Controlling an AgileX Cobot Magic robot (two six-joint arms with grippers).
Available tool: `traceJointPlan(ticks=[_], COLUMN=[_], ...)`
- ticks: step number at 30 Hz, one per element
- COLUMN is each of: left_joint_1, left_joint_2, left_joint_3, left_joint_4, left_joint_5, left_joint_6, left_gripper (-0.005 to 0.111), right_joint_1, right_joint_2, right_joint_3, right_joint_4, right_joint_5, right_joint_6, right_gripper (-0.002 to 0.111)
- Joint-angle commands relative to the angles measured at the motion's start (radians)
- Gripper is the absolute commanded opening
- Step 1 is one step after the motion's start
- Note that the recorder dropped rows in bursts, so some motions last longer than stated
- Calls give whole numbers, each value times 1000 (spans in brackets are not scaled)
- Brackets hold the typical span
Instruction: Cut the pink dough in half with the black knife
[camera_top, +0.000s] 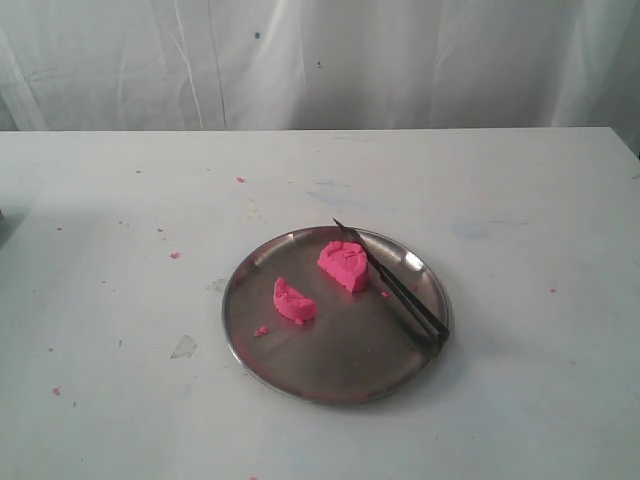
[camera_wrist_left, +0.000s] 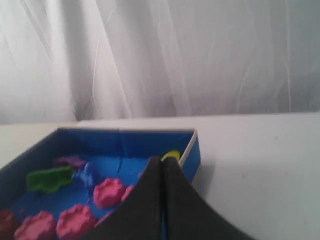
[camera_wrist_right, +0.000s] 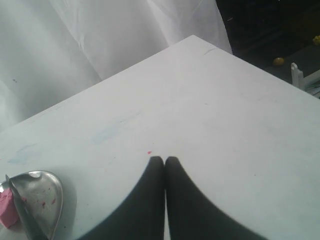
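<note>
White cloth hangs behind the pale table (camera_top: 520, 300); on the steel plate (camera_top: 330, 370) the pink dough (camera_top: 343, 264) sits in two separate chunks, with the black knife (camera_top: 395, 288) lying along the plate's right side, touching the far chunk. Both tools are pressed together and hold nothing: the left gripper (camera_wrist_left: 162, 162) over a blue tray (camera_wrist_left: 155, 142) of moulds, the right gripper (camera_wrist_right: 164, 161) above bare table.

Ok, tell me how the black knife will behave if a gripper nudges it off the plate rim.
The black knife lies across the steel plate, handle end on the rim, so it would probably slide on the smooth metal. Being slim and straight, it looks stiff and light. It may pivot rather than roll.
</note>
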Motion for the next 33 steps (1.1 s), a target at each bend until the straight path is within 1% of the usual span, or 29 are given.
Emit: traceJointPlan(ticks=[1, 2, 3, 4, 5, 6, 7, 8, 9, 10, 12, 13, 14, 15, 16, 17, 19, 27, 33], left_joint_1=[-57, -93, -133, -180, -229, -274, -316, -350, -369, -385, -392, -387, -382, -373, -368, -362, -352, -350, -350], left_joint_2=[-13, -13, -13, -13, -13, -13, -13, -13, -13, -13, -13, -13, -13, -13, -13, -13, -13, -13, -13], left_joint_3=[213, 226, 226, 226, 226, 226, 226, 226, 226, 226, 226, 226, 226, 226, 226, 226, 226, 226, 226], left_joint_4=[101, 152, 279, 432, 509, 516, 514, 459, 377, 265, -23, -144, -201, -200, -164, -155, -153, -159, -129], left_joint_5=[-559, -676, -588, -553, -551, -545, -501, -452, -387, -319, -171, -42, 52, 150, 258, 292, 293, 286, 135], left_joint_6=[-91, -136, -181, -222, -282, -333, -363, -365, -365, -359, -320, -315, -315, -310, -235, -150, -18, 1, 21], left_gripper=[0, 0, 0, 0, 0, 0, 0, 0, 0, 0, 0, 0, 0, 0, 0, 0, 0, 0, 0], right_joint_1=[-2, -2, -2, -2, -2, -2, -2, -2, -2, -2, -2, -2, -2, -2, -2, -2, -2, -2, -2], right_joint_2=[-5, -5, -5, -5, -5, -5, -5, -5, -5, -5, -5, -5, -5, -5, -5, -5, -5, -5, -5], right_joint_3=[1, 1, 1, 1, 1, 1, 1, 1, 1, 1, 1, 1, 1, 1, 1, 1, 1, 1, 1], right_joint_4=[-3, -3, -3, -1, -1, -1, -1, -1, -1, -1, -1, -1, -1, -1, -1, -3, -3, -3, -3], right_joint_5=[-13, -13, -13, -13, -15, -15, -15, -15, -15, -15, -15, -15, -15, -15, -15, -15, -15, -15, -15], right_joint_6=[-11, -11, -11, -11, -11, -11, -11, -11, -11, -11, -11, -11, -11, -11, -11, -11, -11, -11, -11], right_gripper=[0, 0, 0, 0, 0, 0, 0, 0, 0, 0, 0, 0, 0, 0, 0, 0, 0, 0, 0])
